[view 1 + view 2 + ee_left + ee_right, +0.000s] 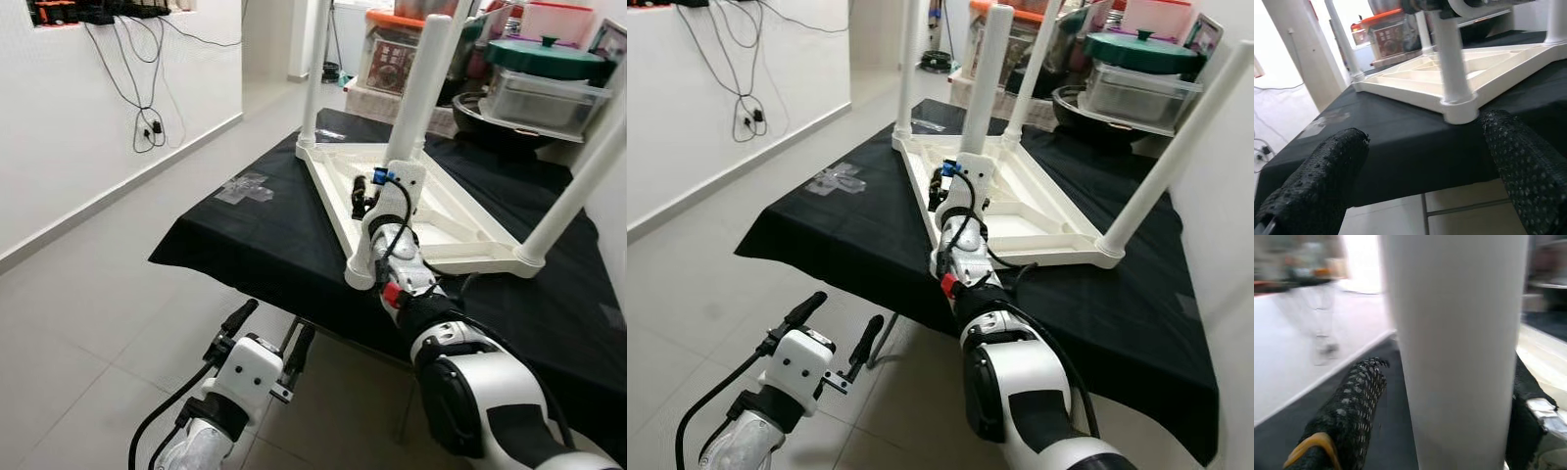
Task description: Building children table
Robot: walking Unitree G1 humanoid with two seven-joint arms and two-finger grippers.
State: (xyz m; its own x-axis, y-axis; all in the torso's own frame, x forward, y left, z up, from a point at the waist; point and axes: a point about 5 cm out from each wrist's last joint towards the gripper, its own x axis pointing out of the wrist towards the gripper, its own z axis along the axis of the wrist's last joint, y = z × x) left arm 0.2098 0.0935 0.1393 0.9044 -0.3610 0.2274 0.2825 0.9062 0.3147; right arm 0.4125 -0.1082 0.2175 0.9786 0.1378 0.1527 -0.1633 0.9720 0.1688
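— Right end effector (1449, 406): what is it doing?
— Reaching for a white leg (419, 83) of the upturned children table (431, 211), which is lying on the black-draped worktop (265, 245).
— Left end effector (266, 338)?
— Held open, near the worktop edge.

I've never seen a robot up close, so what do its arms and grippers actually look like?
Glossy white-and-silver shells with black joints. The right arm carries a red band, a blue connector and looping black cables. The left gripper has a white boxy body; the fingers are long, black and knobbly-textured. One right finger bears a yellow mark.
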